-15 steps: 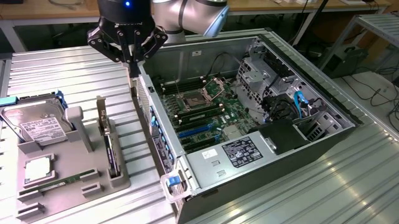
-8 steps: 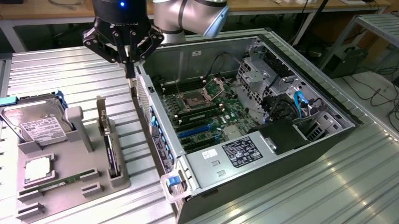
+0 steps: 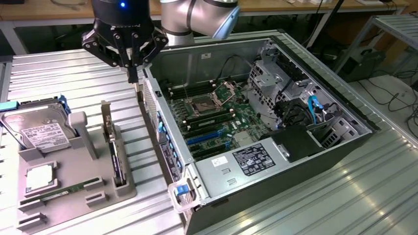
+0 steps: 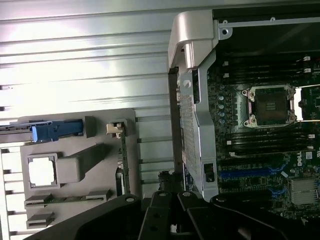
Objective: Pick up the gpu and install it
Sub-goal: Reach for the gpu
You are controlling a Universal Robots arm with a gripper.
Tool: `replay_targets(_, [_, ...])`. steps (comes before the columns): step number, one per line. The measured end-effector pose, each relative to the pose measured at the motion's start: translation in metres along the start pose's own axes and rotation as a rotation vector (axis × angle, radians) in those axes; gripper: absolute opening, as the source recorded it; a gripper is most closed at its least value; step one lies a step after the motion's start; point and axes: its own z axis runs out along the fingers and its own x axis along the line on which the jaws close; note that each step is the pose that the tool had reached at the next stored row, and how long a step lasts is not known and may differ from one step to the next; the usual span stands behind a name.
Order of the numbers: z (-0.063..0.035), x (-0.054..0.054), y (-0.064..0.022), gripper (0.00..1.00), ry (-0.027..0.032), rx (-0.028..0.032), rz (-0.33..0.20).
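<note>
The gpu [image 3: 115, 155] stands on its edge in a slot of the grey holder tray [image 3: 121, 193], its silver bracket at the far end. In the wrist view the gpu [image 4: 122, 162] shows as a thin edge-on strip. My gripper [image 3: 134, 77] hangs shut with nothing in it. It is above the gap between the card's bracket end and the rear wall of the open computer case [image 3: 171, 161]. In the wrist view the gripper [image 4: 166, 177] sits close to that case wall. The motherboard's blue expansion slots [image 3: 203, 139] lie bare inside the case.
On the holder tray are a hard drive [image 3: 39, 131], a processor chip [image 3: 40, 177] and a narrow memory stick [image 3: 62, 192]. The case's power supply [image 3: 251, 159] and drive cage [image 3: 277, 78] flank the motherboard. Ribbed metal tabletop [image 3: 339, 196] surrounds everything.
</note>
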Motion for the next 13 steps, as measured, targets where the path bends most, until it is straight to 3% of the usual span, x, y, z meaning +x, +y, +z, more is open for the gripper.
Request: replay_targets(13, [-0.0002, 0.011, -0.0015, 0.11, 0.0004, 0.0, 0.0])
